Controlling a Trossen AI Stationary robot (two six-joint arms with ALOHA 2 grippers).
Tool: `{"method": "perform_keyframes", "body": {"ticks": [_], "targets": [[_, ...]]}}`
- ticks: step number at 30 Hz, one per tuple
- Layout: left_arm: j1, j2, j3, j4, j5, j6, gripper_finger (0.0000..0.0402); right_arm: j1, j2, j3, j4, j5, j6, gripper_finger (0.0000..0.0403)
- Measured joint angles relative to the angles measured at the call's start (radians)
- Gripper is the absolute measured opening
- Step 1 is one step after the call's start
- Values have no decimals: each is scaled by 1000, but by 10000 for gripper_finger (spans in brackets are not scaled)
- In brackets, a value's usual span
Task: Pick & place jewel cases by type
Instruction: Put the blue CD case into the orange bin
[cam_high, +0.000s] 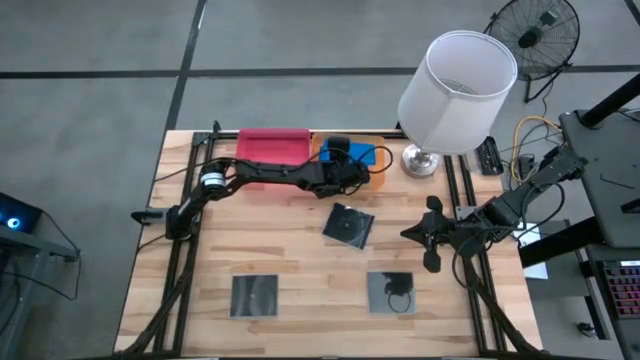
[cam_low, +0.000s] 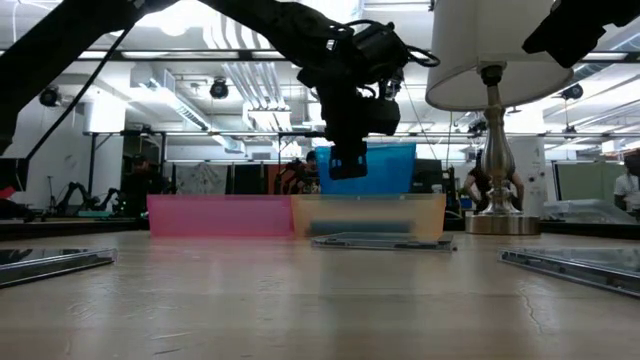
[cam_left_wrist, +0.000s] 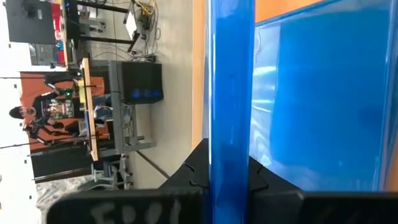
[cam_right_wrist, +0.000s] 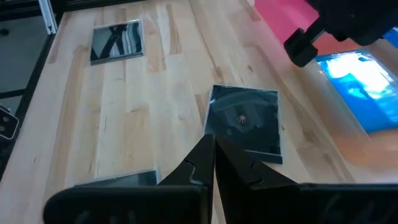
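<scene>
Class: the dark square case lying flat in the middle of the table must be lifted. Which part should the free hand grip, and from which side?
Grip two opposite edges of the dark case, coming straight down. It lies flat and thin, so only its rim offers purchase. The right hand waits beside it, fingers shut.

A bright blue jewel case (cam_left_wrist: 230, 93) stands edge-on at frame centre, clamped between the left gripper's (cam_left_wrist: 227, 177) dark fingers (cam_left_wrist: 186, 177); another blue case (cam_left_wrist: 323, 99) fills the right.
</scene>
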Motion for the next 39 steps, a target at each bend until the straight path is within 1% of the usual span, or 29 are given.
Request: {"method": "perform_keyframes", "body": {"ticks": [3, 14, 19, 30, 35, 39], "targets": [[-3, 0, -14, 24, 0, -4, 0, 0, 0, 0, 0, 0, 0, 8], [-4, 0, -108, 36, -17, -40, 0, 0, 0, 0, 1, 0, 2, 8], [-3, 0, -111, 67, -33, -49, 0, 0, 0, 0, 2, 0, 4, 8], [-2, -1, -111, 75, -1, -18, 2, 0, 0, 0, 4, -3, 35, 8], [-1, -1, -111, 69, 3, -20, 24, 0, 0, 0, 5, -3, 38, 8], [3, -1, -111, 30, 41, -71, 60, 0, 0, 0, 23, -3, 33, 8]]}}
